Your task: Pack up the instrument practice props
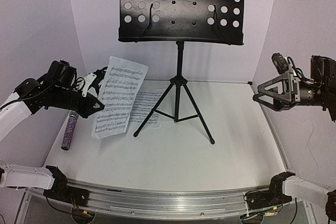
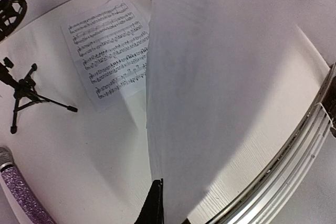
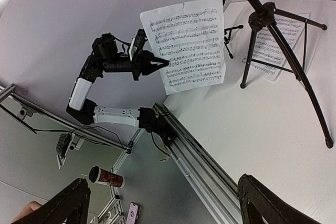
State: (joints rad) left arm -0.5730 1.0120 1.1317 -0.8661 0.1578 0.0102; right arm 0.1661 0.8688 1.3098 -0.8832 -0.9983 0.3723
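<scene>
The left claw point(image 2: 156, 198) is pressed together on one edge of a white sheet-music page point(image 2: 220, 93), which is held upright in the air, clear of the tabletop point(image 1: 210, 156). Just below that claw, the purple glitter microphone point(image 1: 69, 129) is seen lying flat. Ahead of the claw, a second page point(image 2: 107, 51) lies on the tabletop among the spread legs of the tall music stand point(image 1: 181, 6), and the small mic stand point(image 2: 23, 90) stands near that page. Farthest off, across the tabletop, the right claw point(image 1: 262, 97) is raised with its jaws wide apart and nothing between them.

The step in hand is judged to be the carrying-off of the lifted page. Since the sheet is thin, limp and pinched at one edge only, a slow, level move is called for, so that it is not flapped loose. It should be swung wide of the tripod legs. If a hand-over is meant, the free edge should be clamped by the right claw before the left is released.
</scene>
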